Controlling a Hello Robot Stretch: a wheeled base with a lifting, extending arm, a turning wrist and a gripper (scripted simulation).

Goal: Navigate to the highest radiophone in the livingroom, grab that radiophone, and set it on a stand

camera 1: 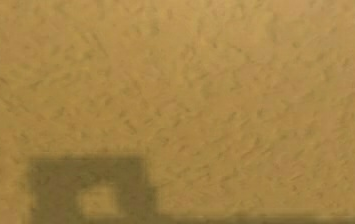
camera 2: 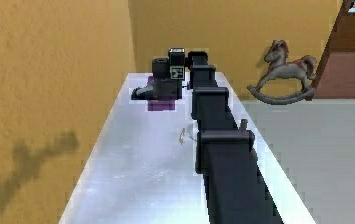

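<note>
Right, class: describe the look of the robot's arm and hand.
The arm is a black square bar of stepped, nested segments. At its far end stand two small white squares with black marks; left of them, the hand is a dark, blocky body.

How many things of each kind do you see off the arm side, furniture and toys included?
Table: 1
Purple thing on the table: 1
Rocking horse on the floor: 1
Brown shelf unit: 1
Total: 4
</note>
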